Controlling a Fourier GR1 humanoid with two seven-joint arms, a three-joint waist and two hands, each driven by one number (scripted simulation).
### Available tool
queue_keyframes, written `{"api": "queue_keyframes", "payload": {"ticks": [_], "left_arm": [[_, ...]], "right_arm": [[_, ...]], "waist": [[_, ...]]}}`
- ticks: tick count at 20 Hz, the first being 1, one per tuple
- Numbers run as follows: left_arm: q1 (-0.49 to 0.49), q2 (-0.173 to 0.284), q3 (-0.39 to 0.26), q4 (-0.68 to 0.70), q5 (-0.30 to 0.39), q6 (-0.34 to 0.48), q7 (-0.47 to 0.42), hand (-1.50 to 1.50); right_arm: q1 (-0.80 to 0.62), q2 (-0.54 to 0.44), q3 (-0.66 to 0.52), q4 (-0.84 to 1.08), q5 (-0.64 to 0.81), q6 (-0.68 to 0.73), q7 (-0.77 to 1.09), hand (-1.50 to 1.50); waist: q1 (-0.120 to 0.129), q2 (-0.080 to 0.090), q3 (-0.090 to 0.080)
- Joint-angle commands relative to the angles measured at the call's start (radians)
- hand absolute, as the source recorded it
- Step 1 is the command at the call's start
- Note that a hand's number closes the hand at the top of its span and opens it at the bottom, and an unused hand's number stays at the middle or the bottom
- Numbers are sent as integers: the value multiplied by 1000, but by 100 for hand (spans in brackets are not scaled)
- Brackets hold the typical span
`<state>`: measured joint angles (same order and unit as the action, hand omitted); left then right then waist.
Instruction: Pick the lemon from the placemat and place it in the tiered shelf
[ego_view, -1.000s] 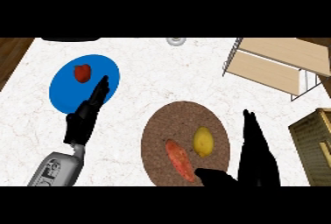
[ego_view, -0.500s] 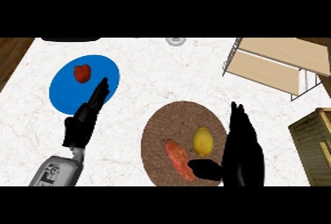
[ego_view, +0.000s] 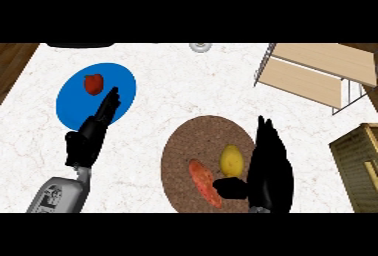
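The yellow lemon (ego_view: 231, 158) lies on the round brown placemat (ego_view: 196, 137) at the lower middle of the head view, beside an orange-red elongated vegetable (ego_view: 203, 182). My right hand (ego_view: 267, 167) stands open just right of the lemon, fingers straight and pointing up the view, thumb (ego_view: 230, 187) stretched out below the lemon; whether it touches the fruit I cannot tell. The wooden tiered shelf (ego_view: 317, 75) stands at the upper right. My left hand (ego_view: 92, 135) rests open at the left, fingers over the edge of a blue plate (ego_view: 122, 97).
A red fruit (ego_view: 93, 84) lies on the blue plate. A wooden crate or cabinet (ego_view: 358, 165) stands at the right edge. A small round metal object (ego_view: 200, 47) sits at the far edge of the white marble counter.
My right hand has moved left and up the view, closing in on the lemon, with its thumb now under the fruit. The left hand has shifted slightly to the left.
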<state>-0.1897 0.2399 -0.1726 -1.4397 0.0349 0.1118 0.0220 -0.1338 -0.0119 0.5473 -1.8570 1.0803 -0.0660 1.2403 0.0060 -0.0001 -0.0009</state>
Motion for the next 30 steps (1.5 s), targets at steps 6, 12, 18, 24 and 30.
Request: {"api": "queue_keyframes", "payload": {"ticks": [6,12,18,24,30], "left_arm": [[-7,-52,-27,30,-46,34,-10,0],[22,-8,20,34,-7,-25,-36,0],[-14,-22,25,49,-23,-16,-5,0],[25,-4,34,23,-19,-46,-43,0],[-5,-50,10,-18,-46,-6,36,0]], "right_arm": [[6,11,53,35,1,-55,247,-150],[-14,11,-26,112,-32,-46,200,-150],[-64,11,-13,137,-49,-54,232,-150],[-51,11,-6,208,-48,-85,217,-150],[-45,11,-54,287,-78,-141,148,-150]], "waist": [[-5,-2,0],[-4,0,0],[-5,0,0],[3,0,0],[2,1,1]]}}
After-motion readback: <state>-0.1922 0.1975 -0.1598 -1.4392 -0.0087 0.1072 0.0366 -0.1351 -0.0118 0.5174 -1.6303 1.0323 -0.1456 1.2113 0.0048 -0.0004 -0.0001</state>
